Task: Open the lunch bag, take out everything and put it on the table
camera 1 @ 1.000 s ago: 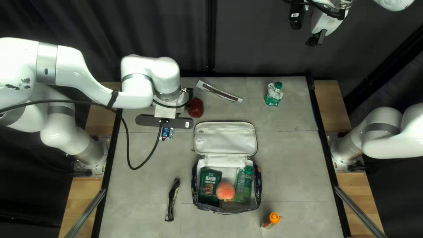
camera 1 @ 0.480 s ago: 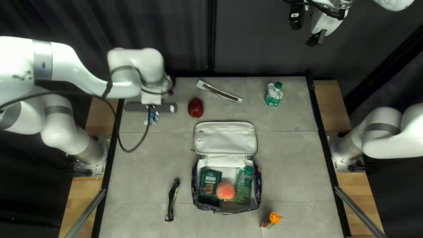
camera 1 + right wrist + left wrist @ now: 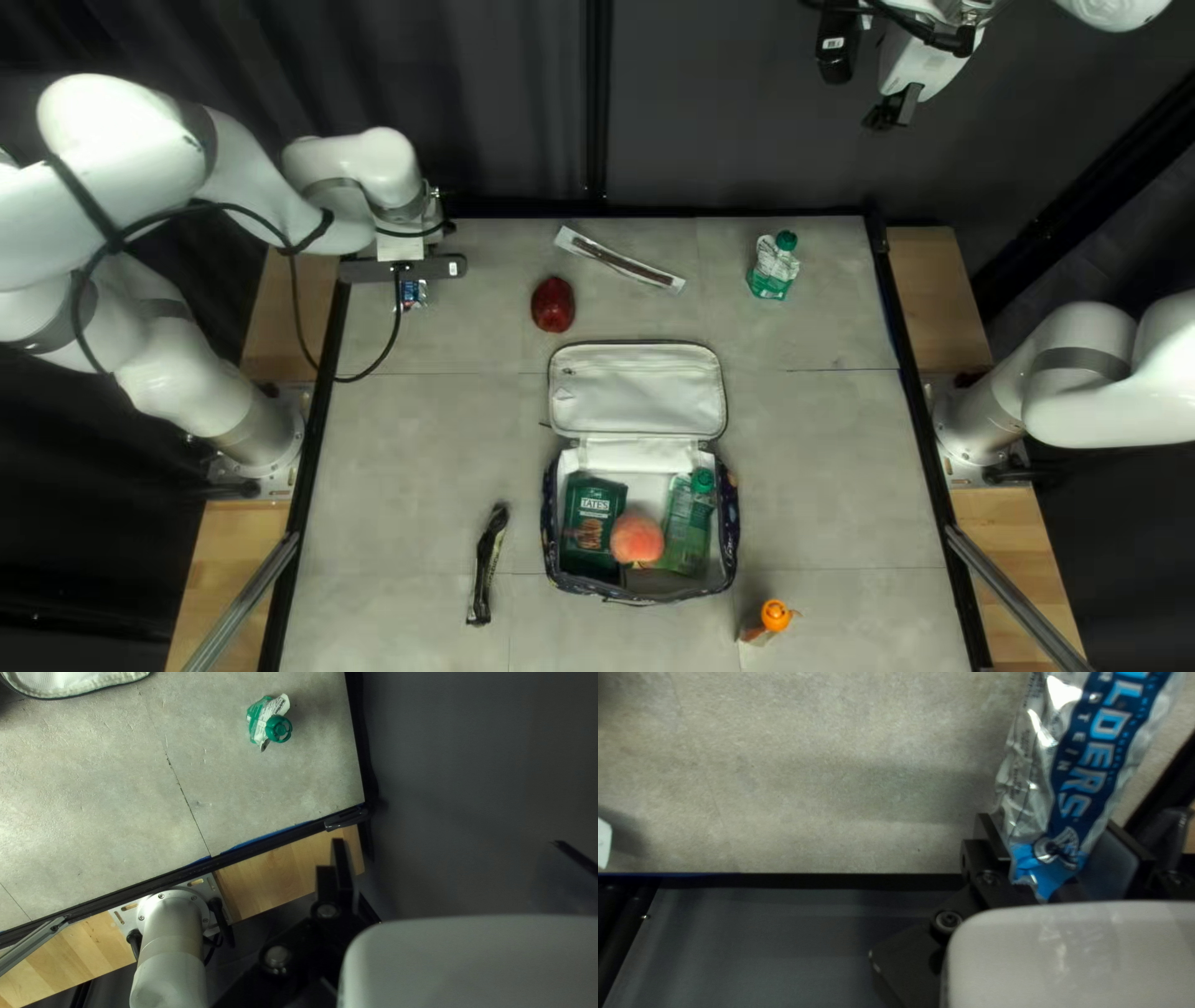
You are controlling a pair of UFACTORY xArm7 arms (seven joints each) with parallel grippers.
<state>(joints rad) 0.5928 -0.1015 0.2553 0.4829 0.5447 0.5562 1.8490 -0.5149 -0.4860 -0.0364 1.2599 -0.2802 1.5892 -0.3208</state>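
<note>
Red fruit (image 3: 553, 303) lies at three o'clock of the left gripper (image 3: 409, 285), clamped on a blue-and-silver bar (image 3: 411, 295) at the table's (image 3: 420, 448) ten o'clock; the right gripper (image 3: 894, 107) gapes wide. The open lunch bag (image 3: 635, 392), peach (image 3: 637, 539) inside, sits at six o'clock.

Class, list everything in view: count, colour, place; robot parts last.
lunch bag: 1, white-lined, open, near middle
cookie box: 1, green, in bag
peach: 1, pink-orange, in bag
green pouch: 1, green, in bag
green-capped pouch: 1, green, far right
orange-capped pouch: 1, orange cap, near edge
red fruit: 1, red, beyond bag
wrapped stick: 1, brown, far edge
dark wrapper: 1, black, left of bag
bar: 1, blue-silver, in left gripper
left gripper: 1, black, shut on bar
right gripper: 1, black, open, raised
</note>
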